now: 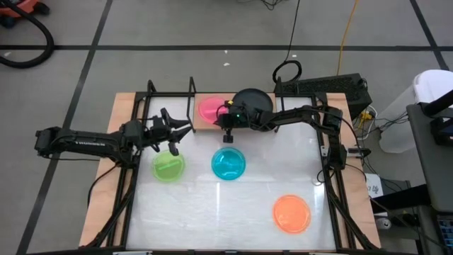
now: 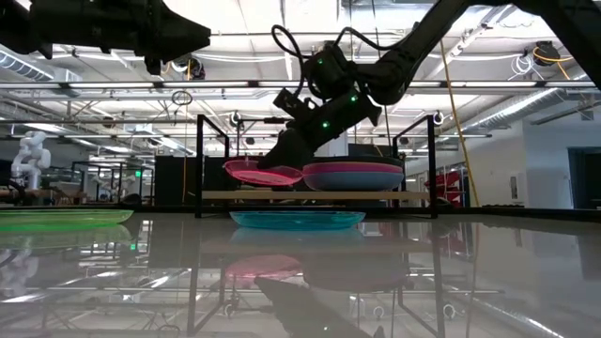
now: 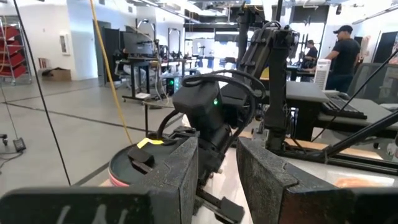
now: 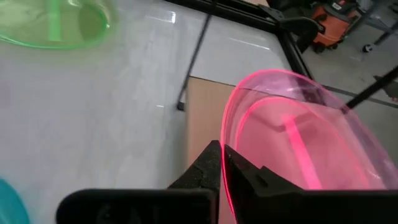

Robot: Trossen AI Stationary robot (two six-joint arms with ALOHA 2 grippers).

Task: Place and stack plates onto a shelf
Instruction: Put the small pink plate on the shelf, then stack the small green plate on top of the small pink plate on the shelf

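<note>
- Right tool (image 1: 228, 122) pinches the rim of the pink plate (image 1: 210, 109), its two fingers (image 4: 214, 169) closed on the plate's near edge, as the right wrist view shows.
- Pink plate sits tilted over the shelf (image 1: 204, 125), over its left half; the low view shows it (image 2: 261, 173) angled above the wood board (image 2: 310, 195), and whether it touches the board I cannot tell.
- Beside it on the shelf's right half stands a stack of larger plates (image 2: 352, 175), with a black plate (image 1: 253, 100) on top in the high view.
- Cyan plate (image 1: 228, 163) lies flat on the tabletop (image 1: 233, 212), just in front of the shelf and below the right tool.
- Left tool (image 1: 175, 132) hovers above the tabletop with its fingers spread and holding nothing, just left of the shelf's front edge.
- Green plate (image 1: 169, 167) lies on the tabletop close under the left tool.
- Orange plate (image 1: 291, 213) lies well apart from the others, toward the front right of the tabletop.
</note>
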